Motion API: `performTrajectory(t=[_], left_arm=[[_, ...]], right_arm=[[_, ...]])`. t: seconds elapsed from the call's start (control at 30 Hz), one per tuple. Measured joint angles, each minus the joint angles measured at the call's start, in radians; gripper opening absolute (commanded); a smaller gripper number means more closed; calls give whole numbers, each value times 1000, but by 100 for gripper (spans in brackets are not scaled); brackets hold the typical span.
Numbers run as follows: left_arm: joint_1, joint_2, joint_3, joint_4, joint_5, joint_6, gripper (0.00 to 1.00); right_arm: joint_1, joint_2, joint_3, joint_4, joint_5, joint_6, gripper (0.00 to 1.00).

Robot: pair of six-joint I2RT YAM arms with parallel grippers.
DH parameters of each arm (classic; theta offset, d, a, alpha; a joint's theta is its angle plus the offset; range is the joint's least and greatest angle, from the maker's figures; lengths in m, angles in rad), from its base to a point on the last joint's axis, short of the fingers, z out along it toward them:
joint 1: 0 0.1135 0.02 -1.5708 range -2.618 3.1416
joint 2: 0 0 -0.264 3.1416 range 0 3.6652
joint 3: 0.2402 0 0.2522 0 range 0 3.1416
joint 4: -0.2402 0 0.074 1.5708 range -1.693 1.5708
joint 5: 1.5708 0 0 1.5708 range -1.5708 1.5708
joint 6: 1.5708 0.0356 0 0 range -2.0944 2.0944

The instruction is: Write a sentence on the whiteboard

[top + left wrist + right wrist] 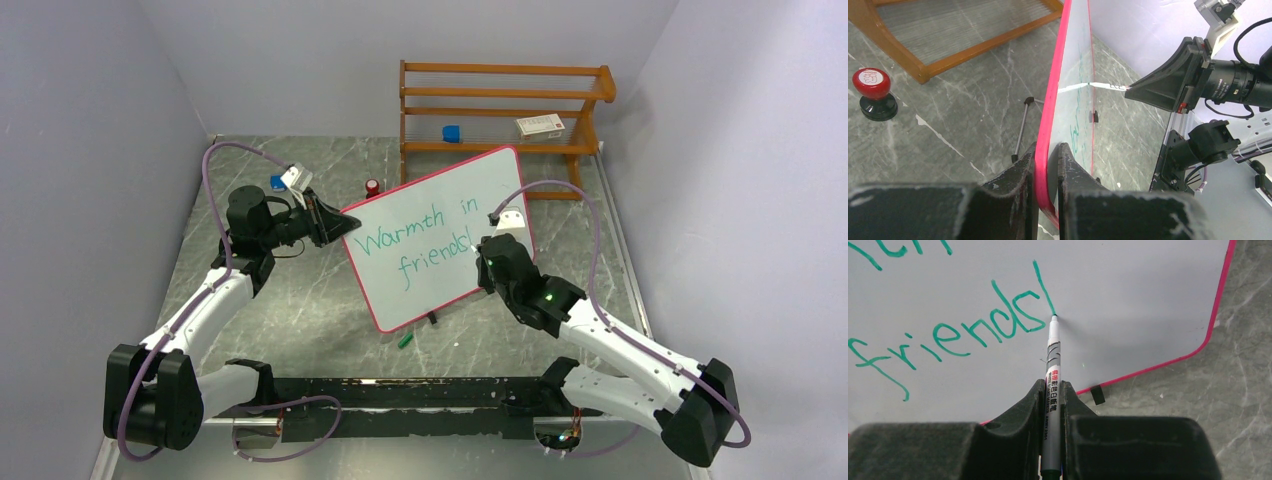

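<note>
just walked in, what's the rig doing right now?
The left gripper is clamped on the pink edge of the whiteboard, steadying it. The right gripper holds a marker with its tip at the foot of an exclamation stroke. The green writing reads "Warmth in friends", and the exclamation mark has no dot yet.
</note>
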Motion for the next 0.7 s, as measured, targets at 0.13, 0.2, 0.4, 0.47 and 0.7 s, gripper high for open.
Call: performTrajectory(t=[0.13, 0.2, 0.4, 0.47, 0.7], left_arm=[[0, 0, 0, 0, 0, 0, 5], [0, 0, 0, 0, 0, 0, 5], [0, 0, 0, 0, 0, 0, 5], [0, 0, 0, 0, 0, 0, 5], [0, 0, 0, 0, 0, 0, 5]], right_arm=[[0, -2, -5, -4, -3, 5, 0], [0, -2, -6, -5, -4, 8, 0], [0, -4, -7, -4, -4, 13, 0], [0, -4, -7, -4, -4, 13, 0], [0, -5, -7, -5, -6, 12, 0]])
